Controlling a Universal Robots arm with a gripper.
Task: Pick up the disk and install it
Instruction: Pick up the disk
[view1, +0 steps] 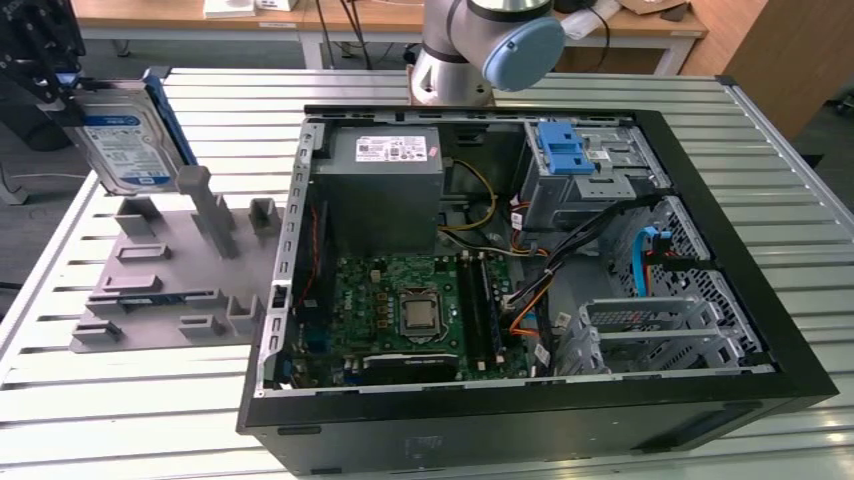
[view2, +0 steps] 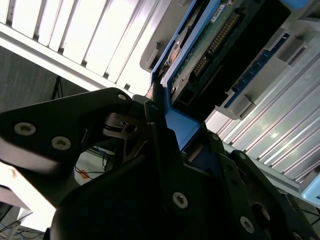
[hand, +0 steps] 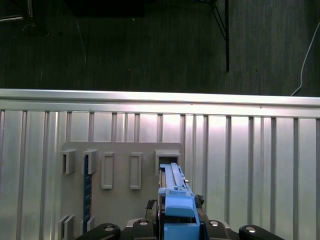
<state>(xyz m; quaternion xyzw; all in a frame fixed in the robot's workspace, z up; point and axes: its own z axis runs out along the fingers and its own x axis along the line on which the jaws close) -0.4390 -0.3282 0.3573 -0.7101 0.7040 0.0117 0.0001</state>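
the disk (view1: 123, 140) stands on edge in the air at the exterior view's far left, held up clear of the grey holder rack (view1: 174, 270) that lies on the slatted metal surface (view1: 160, 420) beneath it. it is a flat silver rectangle with a white-and-blue label on its broad face, and a blue plastic carrier frame runs along its edges, showing as a blue strip down the side nearer the computer case (view1: 534, 420).

the black pincer (view1: 67, 88) grips the disk at its upper corner, its fingers pressed against the blue frame. in the second wrist view the pincer (view2: 165, 125) is clamped on a blue edge piece, and the disk (view2: 210, 45) shows its other face there: a green circuit board with a row of connector pins, bordered by the blue frame. in the first wrist view the disk (hand: 175, 200) is seen edge-on as a narrow blue bar rising out of the pincer, with the rack (hand: 120, 190) and its upright slots lying behind it on the surface.

the case lies open on its side, well apart from the disk towards the exterior view's right. inside it are a grey power-supply box (view1: 387, 180), a green motherboard (view1: 400, 300) and a blue-handled drive bay (view1: 567, 150). the arm's base (view1: 481, 40) stands behind the case.
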